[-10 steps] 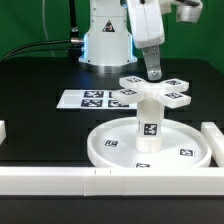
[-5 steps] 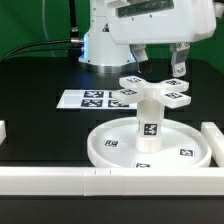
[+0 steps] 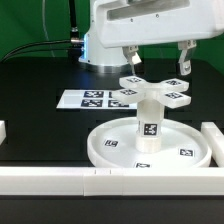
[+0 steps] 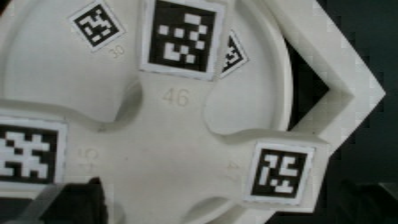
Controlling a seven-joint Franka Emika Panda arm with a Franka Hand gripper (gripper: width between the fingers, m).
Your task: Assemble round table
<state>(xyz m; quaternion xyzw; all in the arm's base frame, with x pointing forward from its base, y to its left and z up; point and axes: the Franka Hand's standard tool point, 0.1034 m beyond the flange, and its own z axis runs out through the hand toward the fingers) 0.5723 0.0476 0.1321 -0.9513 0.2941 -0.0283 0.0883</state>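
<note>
Spread wide and holding nothing, the claw (image 3: pixel 157 60) hangs just above the cross piece (image 3: pixel 153 91), one finger (image 3: pixel 131 59) on each side. That cross sits on top of the short post (image 3: pixel 148 121), which stands upright in the middle of the big round disc (image 3: pixel 110 146). Disc rests on the black surface (image 3: pixel 40 120), with the marker board (image 3: pixel 90 99) behind it and a long white bar (image 3: pixel 60 181) in front.

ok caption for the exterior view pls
Open gripper above the cross piece on the cylinder standing in the disc.
</note>
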